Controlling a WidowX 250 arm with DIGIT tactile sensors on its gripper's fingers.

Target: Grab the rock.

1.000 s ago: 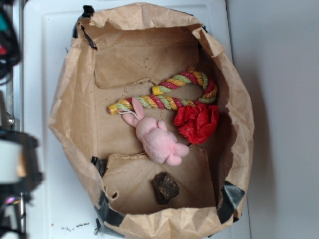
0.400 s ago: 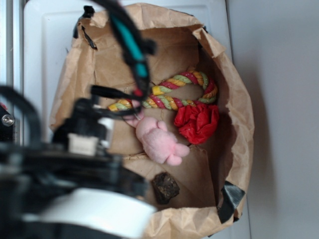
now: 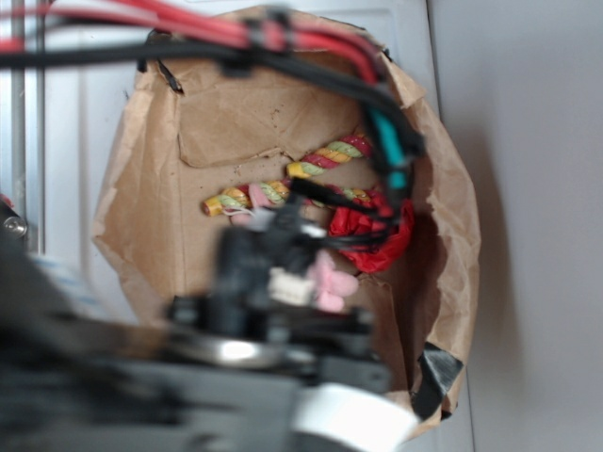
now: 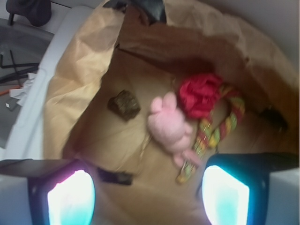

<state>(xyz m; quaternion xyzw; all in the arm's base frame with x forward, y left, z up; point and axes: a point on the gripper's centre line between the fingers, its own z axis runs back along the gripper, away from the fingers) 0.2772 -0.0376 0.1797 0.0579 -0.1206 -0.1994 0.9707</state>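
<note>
exterior: blurred arm [image 3: 236, 348] hides the rock, most of pink bunny [image 3: 332, 282] | wrist: pincer [image 4: 147, 197] fingertips cut off at bottom edge | rope toy [image 4: 220, 129] blurred

light: soft, even | exterior: arm [image 3: 236, 377] blurred | wrist: hazy, perhaps motion-smeared

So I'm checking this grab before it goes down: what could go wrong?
The rock lies close beside the pink bunny, so the open gripper might catch the plush instead. It also sits near the paper bag's wall, which a finger could snag.
</note>
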